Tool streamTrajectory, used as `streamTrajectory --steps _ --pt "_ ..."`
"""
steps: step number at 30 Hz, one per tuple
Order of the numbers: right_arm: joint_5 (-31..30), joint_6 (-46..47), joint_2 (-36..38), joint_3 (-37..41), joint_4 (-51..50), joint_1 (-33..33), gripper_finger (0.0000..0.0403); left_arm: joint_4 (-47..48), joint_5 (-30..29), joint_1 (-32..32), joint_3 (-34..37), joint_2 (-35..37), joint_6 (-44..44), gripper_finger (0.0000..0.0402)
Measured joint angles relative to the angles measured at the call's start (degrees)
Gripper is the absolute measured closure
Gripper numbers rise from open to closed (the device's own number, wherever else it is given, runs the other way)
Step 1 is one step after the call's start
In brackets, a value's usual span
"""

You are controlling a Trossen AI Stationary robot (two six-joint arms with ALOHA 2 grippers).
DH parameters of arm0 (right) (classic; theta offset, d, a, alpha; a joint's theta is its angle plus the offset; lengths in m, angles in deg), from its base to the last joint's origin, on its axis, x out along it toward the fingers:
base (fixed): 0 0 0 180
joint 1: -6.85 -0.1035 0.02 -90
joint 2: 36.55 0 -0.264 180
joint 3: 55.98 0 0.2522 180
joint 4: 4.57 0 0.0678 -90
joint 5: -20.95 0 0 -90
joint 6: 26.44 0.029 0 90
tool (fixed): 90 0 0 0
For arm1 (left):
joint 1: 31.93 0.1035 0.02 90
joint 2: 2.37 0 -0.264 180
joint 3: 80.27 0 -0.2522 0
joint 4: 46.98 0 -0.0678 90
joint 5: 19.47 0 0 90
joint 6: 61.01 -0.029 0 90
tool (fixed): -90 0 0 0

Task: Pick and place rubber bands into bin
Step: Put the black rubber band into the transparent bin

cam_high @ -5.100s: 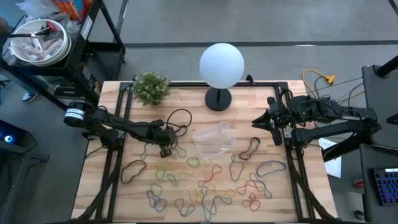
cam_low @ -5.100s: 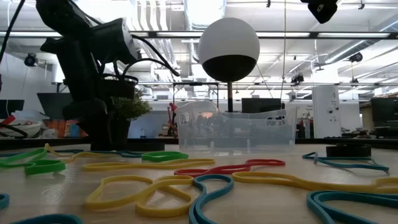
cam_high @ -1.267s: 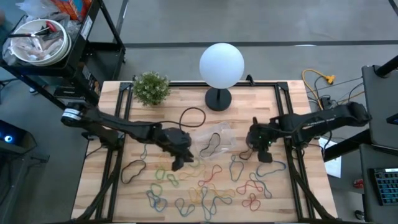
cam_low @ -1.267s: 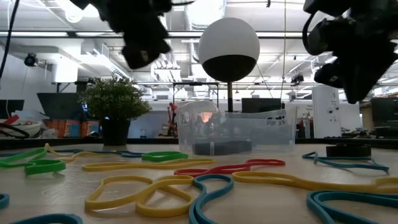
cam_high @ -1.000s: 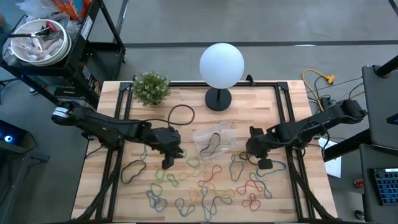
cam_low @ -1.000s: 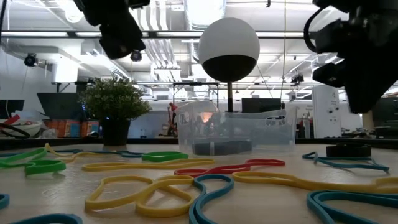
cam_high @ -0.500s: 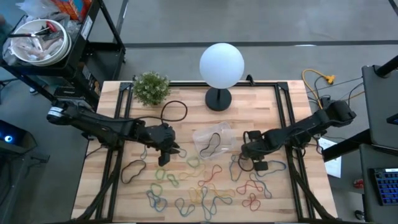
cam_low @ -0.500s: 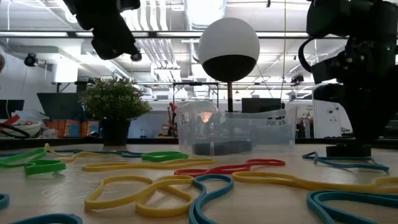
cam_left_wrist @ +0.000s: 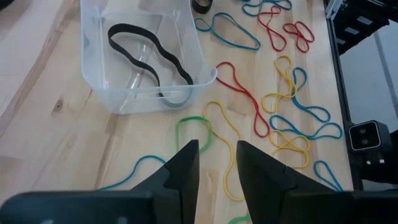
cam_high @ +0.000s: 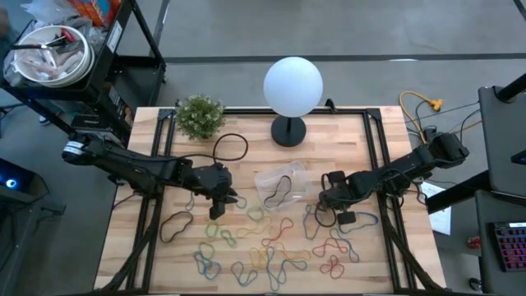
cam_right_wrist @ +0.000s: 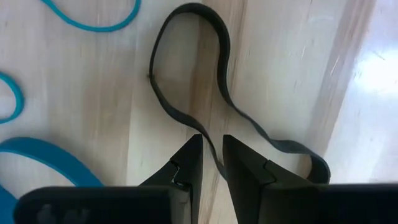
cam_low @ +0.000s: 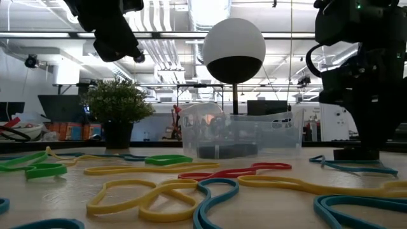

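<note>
Near the middle of the wooden table (cam_high: 164,247), the bin (cam_high: 282,187) sits just in front of the white globe lamp (cam_high: 292,86), and one black rubber band (cam_left_wrist: 149,61) lies curled inside it. Many more rubber bands (cam_high: 271,247) in red, yellow, blue and green are strewn over the table's near half.

To the bin's right, the right gripper (cam_high: 331,196) is lowered to the tabletop. Its wrist view shows its fingers (cam_right_wrist: 189,163) parted by a narrow slot, set astride one strand of a black rubber band (cam_right_wrist: 205,81) that lies flat on the wood. Whether the fingers actually pinch that strand is hard to tell from this angle; the band looks slack and unlifted.

To the bin's left, the left gripper (cam_high: 220,204) hangs above the table, clear of the surface. Its fingers (cam_left_wrist: 184,168) are spread a little, with nothing between them, and below the gap lie a green rubber band (cam_left_wrist: 194,132) and a yellow rubber band (cam_left_wrist: 227,146), just beside the bin's wall.

A small potted plant (cam_high: 200,115) stands at the table's far left corner.
</note>
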Motion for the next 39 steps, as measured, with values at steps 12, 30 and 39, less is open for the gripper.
streamTrajectory --steps 12,30,39 --pt "1.6 1.1 0.0 2.1 2.0 0.0 0.0346 -0.1 0.0 0.0 0.0 0.0 0.1 0.0311" --pt "4.1 4.1 2.9 0.5 0.2 0.0 0.0394 -0.3 -0.3 0.0 0.0 0.0 0.2 0.0311" --pt "12.5 4.9 15.4 -3.9 -1.1 0.0 0.0394 -0.4 -0.3 0.0 0.0 0.0 0.0 0.0311"
